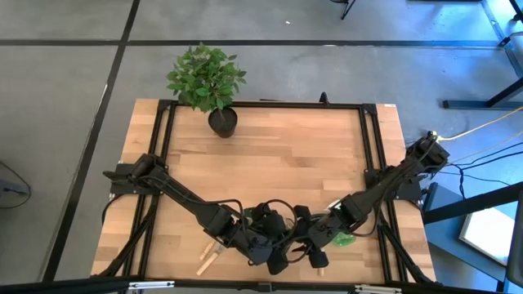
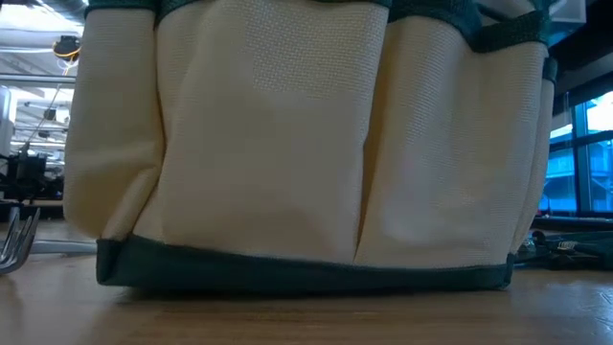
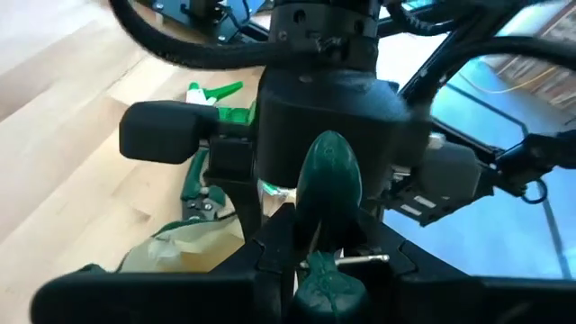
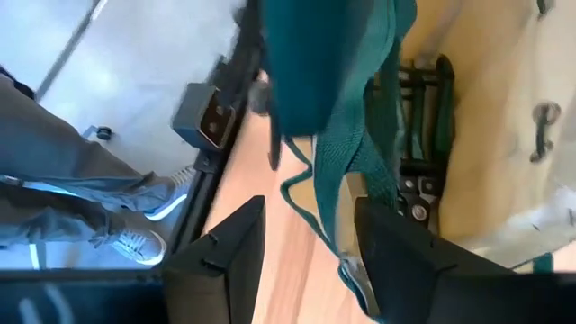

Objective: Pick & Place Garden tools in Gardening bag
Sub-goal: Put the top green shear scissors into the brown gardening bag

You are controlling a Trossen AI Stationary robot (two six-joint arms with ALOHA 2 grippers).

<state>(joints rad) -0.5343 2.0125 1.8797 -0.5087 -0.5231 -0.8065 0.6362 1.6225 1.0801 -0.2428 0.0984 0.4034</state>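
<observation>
The tan gardening bag [image 2: 287, 144] with a dark green base stands at the table's near edge and fills the low view. In the high view both arms meet over it. My left gripper [image 3: 326, 270] is shut on a dark green spoon-shaped tool [image 3: 328, 175]. My right gripper [image 4: 310, 256] is open, with the bag's green webbing handle [image 4: 337, 171] running between its fingers; I cannot tell whether it touches them. Black pruners [image 4: 418, 135] stick in a bag pocket. A green spray bottle [image 3: 216, 94] and pruners [image 3: 193, 193] lie on the table. My left gripper pinches the dark green tool between its two fingers at the tool's narrow end [image 3: 322, 274]. The broad rounded end [image 3: 328, 166] stands out past the fingertips, in line with the fingers. The tool is clear of the table.
Two wooden handles [image 1: 209, 253] lie at the near left of the arms. Fork tines [image 2: 14, 240] show left of the bag. A leafy plant in a black pot [image 1: 221, 121] stands at the far edge. A person's legs [image 4: 81, 189] are beside the table.
</observation>
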